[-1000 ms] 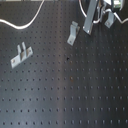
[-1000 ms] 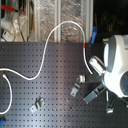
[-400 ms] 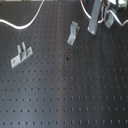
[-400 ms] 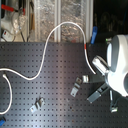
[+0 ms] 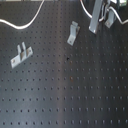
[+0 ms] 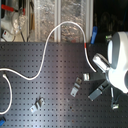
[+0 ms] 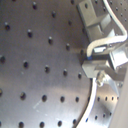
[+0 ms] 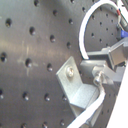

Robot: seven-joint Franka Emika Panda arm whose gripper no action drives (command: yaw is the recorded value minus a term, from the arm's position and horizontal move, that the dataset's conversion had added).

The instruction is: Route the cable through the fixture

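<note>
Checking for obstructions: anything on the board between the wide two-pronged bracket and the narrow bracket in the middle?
No. In the first exterior view, only bare perforated board lies between the wide two-pronged bracket and the narrow bracket; the cable runs behind them.

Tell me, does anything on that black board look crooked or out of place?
Nothing looks broken or spilled. The white cable sprawls in loose arcs across the pegboard and is not threaded through any bracket. The brackets sit at mismatched angles to the hole grid: the two-pronged one slants, and a narrow grey one is tilted too.
</note>
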